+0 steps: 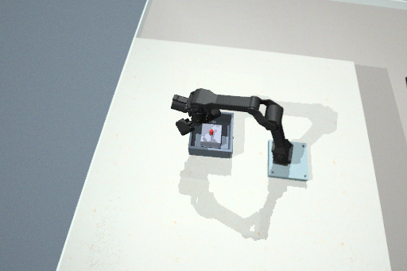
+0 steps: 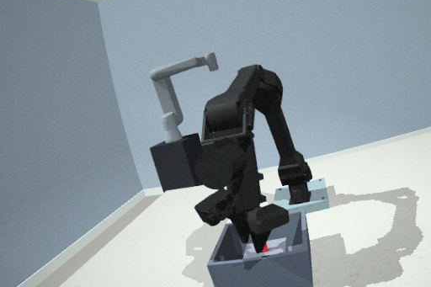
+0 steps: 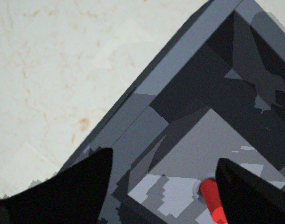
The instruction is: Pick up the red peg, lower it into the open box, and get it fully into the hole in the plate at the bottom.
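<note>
Top view: the black arm [image 1: 234,102] [image 2: 283,132] reaches out from its pale blue base plate [image 1: 299,170] [image 2: 321,204], bent at the elbow, wrist above one edge of the open box [image 1: 211,152] [image 2: 263,273] [image 3: 168,75]. The red peg [image 1: 211,132] [image 2: 264,248] [image 3: 211,199] shows over the plate [image 1: 206,141] [image 2: 275,245] [image 3: 203,137] at the bottom. Exterior view: forearm folds downward; the gripper [image 2: 252,246] [image 3: 165,161] points into the box, fingers parted and released. Wrist view: the peg stands at the hole, seated end at the plate, beside one fingertip, ungrasped; insertion depth cannot be told. No writing is legible.
</note>
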Controlling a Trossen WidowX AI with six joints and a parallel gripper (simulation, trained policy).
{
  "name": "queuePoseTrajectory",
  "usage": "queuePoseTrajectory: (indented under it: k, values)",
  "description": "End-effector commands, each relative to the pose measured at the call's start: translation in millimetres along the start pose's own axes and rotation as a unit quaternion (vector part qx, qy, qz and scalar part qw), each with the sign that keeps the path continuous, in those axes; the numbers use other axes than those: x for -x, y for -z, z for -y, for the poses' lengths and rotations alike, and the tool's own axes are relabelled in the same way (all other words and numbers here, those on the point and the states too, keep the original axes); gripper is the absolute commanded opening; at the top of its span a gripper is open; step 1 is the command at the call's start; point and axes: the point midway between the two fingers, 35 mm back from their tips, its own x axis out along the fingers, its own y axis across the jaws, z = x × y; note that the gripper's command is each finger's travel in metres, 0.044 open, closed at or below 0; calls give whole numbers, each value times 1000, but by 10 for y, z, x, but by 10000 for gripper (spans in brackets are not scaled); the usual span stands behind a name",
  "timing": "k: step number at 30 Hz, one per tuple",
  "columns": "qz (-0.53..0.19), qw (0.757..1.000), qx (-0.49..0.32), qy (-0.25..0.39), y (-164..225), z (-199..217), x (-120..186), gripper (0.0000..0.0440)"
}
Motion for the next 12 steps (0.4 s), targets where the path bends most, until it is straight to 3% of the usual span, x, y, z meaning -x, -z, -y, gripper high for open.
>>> queuePoseTrajectory:
  k: [1,12]
  values:
    - [-13,1000,-6,2,-34,-69,57,262]
    - [-54,998,-22,23,-50,-228,239,279]
